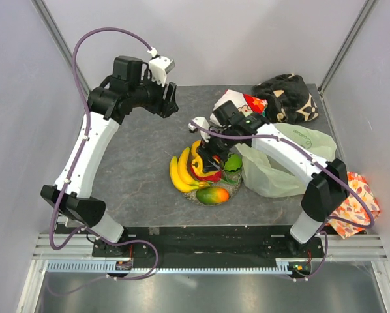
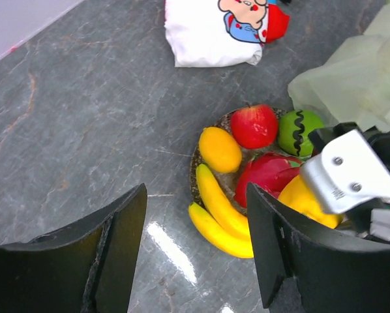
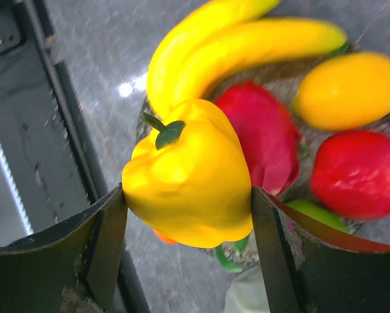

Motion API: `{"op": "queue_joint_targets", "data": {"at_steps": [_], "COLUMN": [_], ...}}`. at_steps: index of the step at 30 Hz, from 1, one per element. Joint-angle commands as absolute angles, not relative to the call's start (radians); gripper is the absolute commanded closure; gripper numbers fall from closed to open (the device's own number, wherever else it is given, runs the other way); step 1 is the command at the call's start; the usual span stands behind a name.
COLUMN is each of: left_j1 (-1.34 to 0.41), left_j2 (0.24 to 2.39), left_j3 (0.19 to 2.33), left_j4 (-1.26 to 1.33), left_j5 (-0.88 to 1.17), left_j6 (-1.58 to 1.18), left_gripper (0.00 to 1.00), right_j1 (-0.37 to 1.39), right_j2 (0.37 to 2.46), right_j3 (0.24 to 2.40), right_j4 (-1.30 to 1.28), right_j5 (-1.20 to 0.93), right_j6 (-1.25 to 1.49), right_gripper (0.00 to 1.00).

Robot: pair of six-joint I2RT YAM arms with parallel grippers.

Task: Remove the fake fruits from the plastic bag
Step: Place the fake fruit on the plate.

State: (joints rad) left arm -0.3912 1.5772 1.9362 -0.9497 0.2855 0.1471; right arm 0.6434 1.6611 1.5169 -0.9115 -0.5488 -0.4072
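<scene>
A round dish (image 1: pixel 196 195) holds yellow bananas (image 1: pixel 180 173), a mango (image 1: pixel 212 195), a small striped watermelon and a pink dragon fruit (image 1: pixel 211 175). My right gripper (image 1: pixel 207 158) is shut on a yellow pepper (image 3: pixel 192 173) just above the dish. The left wrist view shows a red apple (image 2: pixel 254 125), the small watermelon, an orange-yellow oval fruit (image 2: pixel 220 149) and the bananas (image 2: pixel 221 212). The pale green plastic bag (image 1: pixel 280 166) sits puffed up to the right of the dish. My left gripper (image 1: pixel 167 99) is open and empty, raised over the table, left of centre.
A white cartoon-printed cloth (image 1: pixel 237 104) and a black patterned cloth (image 1: pixel 286 96) lie at the back. An orange leaf-patterned cloth (image 1: pixel 355 202) hangs at the right edge. Grey walls close in the back and sides.
</scene>
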Motion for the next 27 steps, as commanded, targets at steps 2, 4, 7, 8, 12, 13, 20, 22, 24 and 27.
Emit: {"op": "queue_joint_targets", "data": {"at_steps": [2,4,7,8,12,13,20,22,24,27], "left_j1": [-0.362,-0.351,-0.339,-0.334,-0.319,-0.318,-0.302,-0.299,-0.298,-0.298], "left_j2": [1.543,1.542,1.536,1.534,1.537,1.537,1.537,1.537,1.539,1.54], "left_j3": [1.933,1.928,1.911,1.908,1.905,1.904,1.894,1.89,1.89,1.891], "left_j4": [-0.948,-0.95,-0.948,-0.948,-0.948,-0.948,-0.948,-0.95,-0.948,-0.948], "left_j5": [0.284,0.287,0.298,0.301,0.311,0.313,0.318,0.319,0.322,0.325], "left_j6": [0.172,0.172,0.172,0.17,0.167,0.167,0.166,0.167,0.167,0.167], "left_gripper": [0.31,0.31,0.31,0.31,0.31,0.31,0.31,0.31,0.31,0.31], "right_j1": [0.672,0.67,0.672,0.67,0.672,0.672,0.672,0.673,0.675,0.675], "right_j2": [1.727,1.775,1.834,1.85,1.905,1.911,1.943,1.954,1.962,1.956], "right_j3": [1.687,1.735,1.799,1.804,1.805,1.805,1.799,1.81,1.807,1.789], "right_j4": [-0.77,-0.772,-0.762,-0.764,-0.77,-0.773,-0.782,-0.793,-0.81,-0.819], "right_j5": [-0.396,-0.33,-0.272,-0.253,-0.219,-0.23,-0.253,-0.259,-0.258,-0.247], "right_j6": [-0.317,-0.354,-0.393,-0.399,-0.431,-0.433,-0.429,-0.431,-0.431,-0.43], "right_gripper": [0.71,0.71,0.7,0.69,0.68,0.68,0.64,0.64,0.63,0.62]}}
